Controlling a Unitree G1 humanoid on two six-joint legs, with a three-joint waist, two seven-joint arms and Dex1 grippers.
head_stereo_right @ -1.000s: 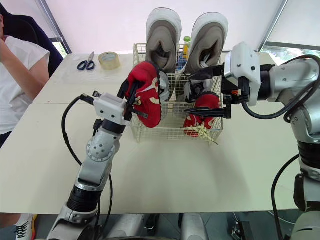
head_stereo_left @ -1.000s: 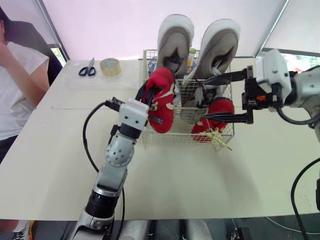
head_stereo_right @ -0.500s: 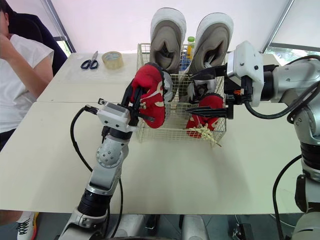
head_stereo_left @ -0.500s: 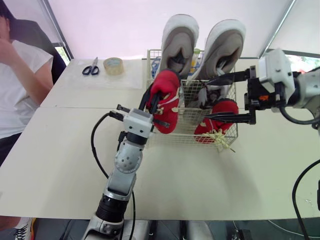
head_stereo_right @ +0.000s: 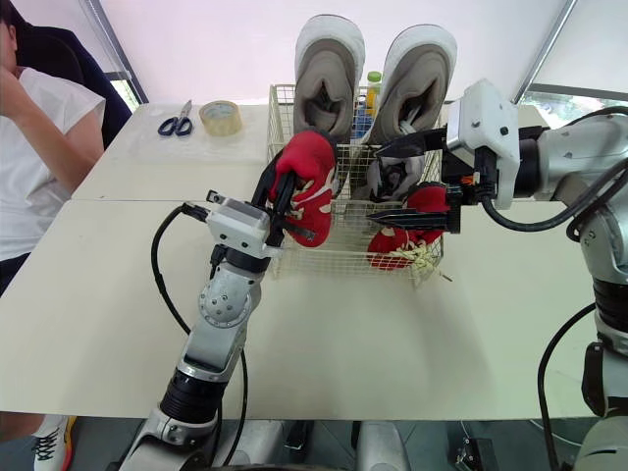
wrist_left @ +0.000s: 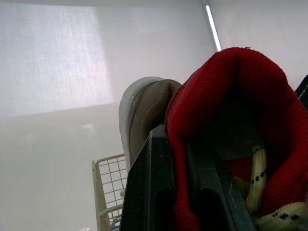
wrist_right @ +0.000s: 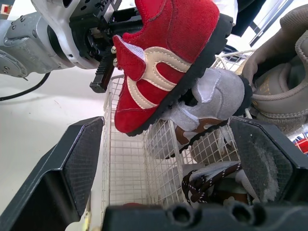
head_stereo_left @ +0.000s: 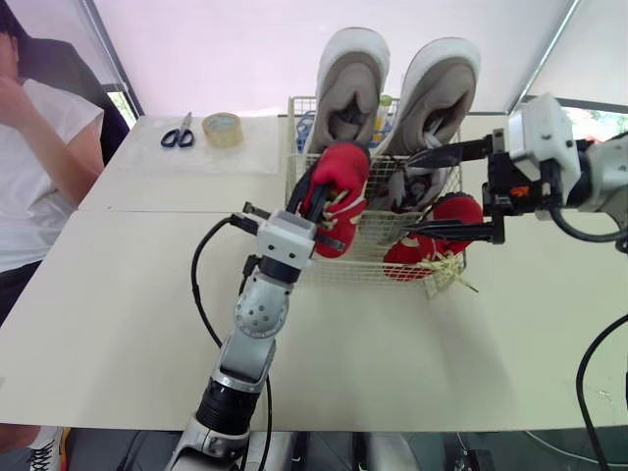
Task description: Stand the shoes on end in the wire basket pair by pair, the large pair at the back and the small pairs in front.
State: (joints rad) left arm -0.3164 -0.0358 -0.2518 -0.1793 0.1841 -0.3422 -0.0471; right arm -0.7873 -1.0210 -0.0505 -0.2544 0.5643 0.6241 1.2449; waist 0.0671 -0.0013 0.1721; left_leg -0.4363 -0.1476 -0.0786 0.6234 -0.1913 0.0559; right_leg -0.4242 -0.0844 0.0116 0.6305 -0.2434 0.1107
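Red sneaker (head_stereo_left: 339, 196) held in the air above the front left part of the wire basket (head_stereo_right: 334, 260), not yet put in.

The left gripper (head_stereo_left: 316, 201) is clenched on the heel collar of this sneaker, one finger (wrist_left: 154, 192) outside and, as it seems, the other inside the opening. A small grey sneaker (wrist_right: 211, 103) lies just under the red sole. I think the shoe could catch on it or on the rim and then tip out over the front wall, because the grip is only at the collar. The second red sneaker (head_stereo_left: 432, 235) stands in the front right part, the large grey sneakers (head_stereo_left: 348, 83) at the back. The right gripper (head_stereo_left: 410, 193) is spread wide and holds nothing, its fingers (wrist_right: 82, 159) near the basket's right side, where they may hit the wire.
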